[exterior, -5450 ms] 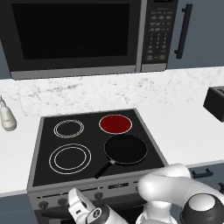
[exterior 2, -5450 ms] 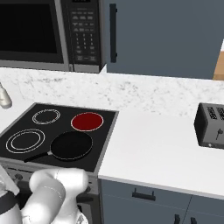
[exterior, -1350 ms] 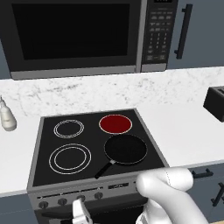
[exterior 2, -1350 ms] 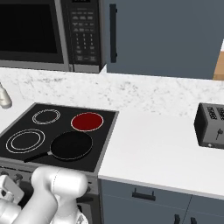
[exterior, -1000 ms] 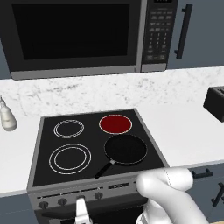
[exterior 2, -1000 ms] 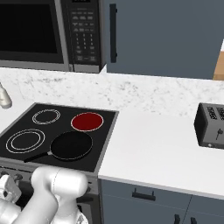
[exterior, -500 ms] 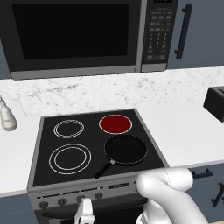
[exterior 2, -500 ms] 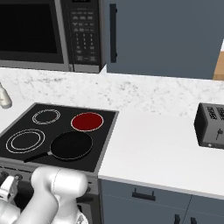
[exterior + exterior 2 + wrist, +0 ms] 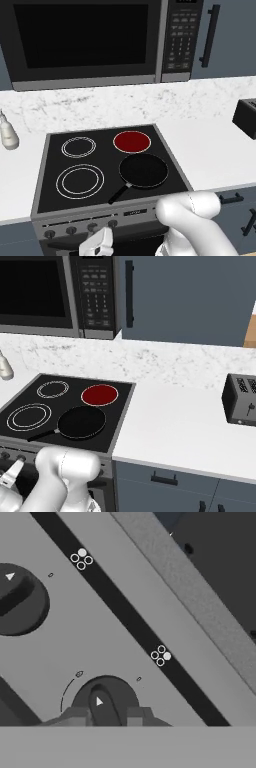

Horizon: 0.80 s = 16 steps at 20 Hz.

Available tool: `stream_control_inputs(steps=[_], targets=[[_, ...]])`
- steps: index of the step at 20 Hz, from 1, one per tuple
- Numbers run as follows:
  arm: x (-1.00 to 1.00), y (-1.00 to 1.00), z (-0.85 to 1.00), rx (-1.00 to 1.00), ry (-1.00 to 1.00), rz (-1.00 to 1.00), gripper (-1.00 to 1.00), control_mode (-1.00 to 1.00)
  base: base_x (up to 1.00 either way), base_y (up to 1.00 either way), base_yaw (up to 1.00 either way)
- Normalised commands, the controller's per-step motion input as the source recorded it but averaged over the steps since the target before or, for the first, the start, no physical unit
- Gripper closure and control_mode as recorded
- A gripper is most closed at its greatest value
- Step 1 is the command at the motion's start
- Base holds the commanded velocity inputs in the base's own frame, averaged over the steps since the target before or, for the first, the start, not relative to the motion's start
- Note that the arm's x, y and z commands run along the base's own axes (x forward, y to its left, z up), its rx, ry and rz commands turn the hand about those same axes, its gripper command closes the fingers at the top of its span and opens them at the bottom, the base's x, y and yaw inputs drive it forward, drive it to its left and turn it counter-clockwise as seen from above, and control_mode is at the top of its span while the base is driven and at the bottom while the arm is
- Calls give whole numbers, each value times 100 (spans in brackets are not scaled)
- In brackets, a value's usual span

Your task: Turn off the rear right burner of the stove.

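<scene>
- Reaching for a control knob is the step in hand, judging by the pictures: the white robot arm's two-finger claw (image 9: 100, 243) sits low at the grey steel front panel of the black glass stove (image 9: 45, 180), below the row of small dark knobs.
- From the hand camera, the claw's two grey fingertips (image 9: 75, 716) stand on either side of a round dark knob (image 9: 105, 699) with a white arrow mark; they look spread and not yet pressed on it, so the claw seems released, holding nothing.
- A four-dot marker (image 9: 160, 655) beside this knob has one filled dot; whether it stands for the rear right zone cannot be read for certain.
- Another dark knob (image 9: 20, 599) lies further along the panel.
- The round rear right burner (image 9: 132, 141), thin white rim and glowing red disc, lies on the cooktop well above and behind the claw, just behind a black frying pan (image 9: 143, 170).
- Next, the claw probably needs to close on the knob and rotate it until the red disc goes dark.
</scene>
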Motion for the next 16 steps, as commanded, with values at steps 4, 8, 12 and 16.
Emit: stream_control_inputs(steps=[4,8,12,16], targets=[[0,-24,5,42,0,0,100,-100,0,0,0],[1,-19,10,40,0,0,100,-100,0,0,0],[0,-10,10,36,0,0,100,-100,0,0,0],[0,-6,12,33,0,0,100,-100,0,0,0]])
